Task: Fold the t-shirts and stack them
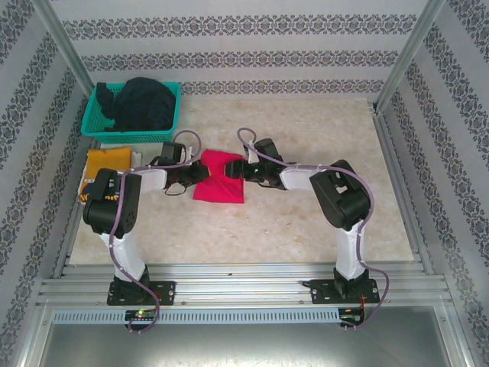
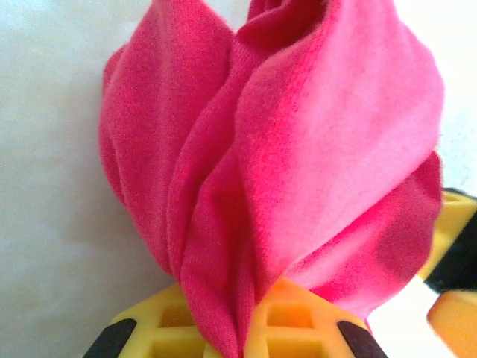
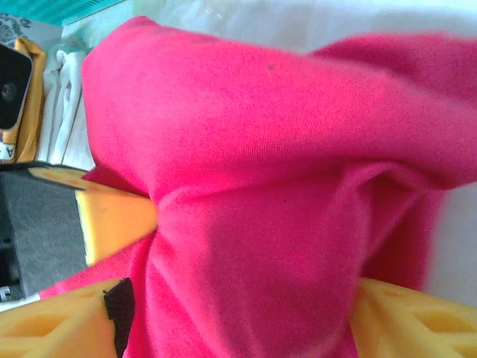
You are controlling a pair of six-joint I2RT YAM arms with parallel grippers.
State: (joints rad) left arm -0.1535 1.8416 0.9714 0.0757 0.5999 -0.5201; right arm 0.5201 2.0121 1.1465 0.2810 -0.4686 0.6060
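The red t-shirt point(image 1: 221, 180) lies partly folded mid-table, between both grippers. My left gripper point(image 1: 192, 173) is at its left edge; in the left wrist view its yellow fingers point(image 2: 298, 317) are shut on a gathered fold of the red t-shirt point(image 2: 283, 149). My right gripper point(image 1: 247, 170) is at the shirt's right edge. Its fingers point(image 3: 406, 321) stand wide apart, and the red cloth point(image 3: 261, 186) bulges loosely between them. A mustard-yellow t-shirt point(image 1: 105, 162) lies flat at the left, partly hidden by my left arm. Dark t-shirts point(image 1: 142, 103) are heaped in the basket.
The teal mesh basket point(image 1: 93, 122) stands at the back left corner. A white cloth strip point(image 1: 136, 158) shows beside the yellow shirt. Metal frame posts and patterned walls enclose the table. Bare tabletop point(image 1: 306, 222) stretches to the right and front.
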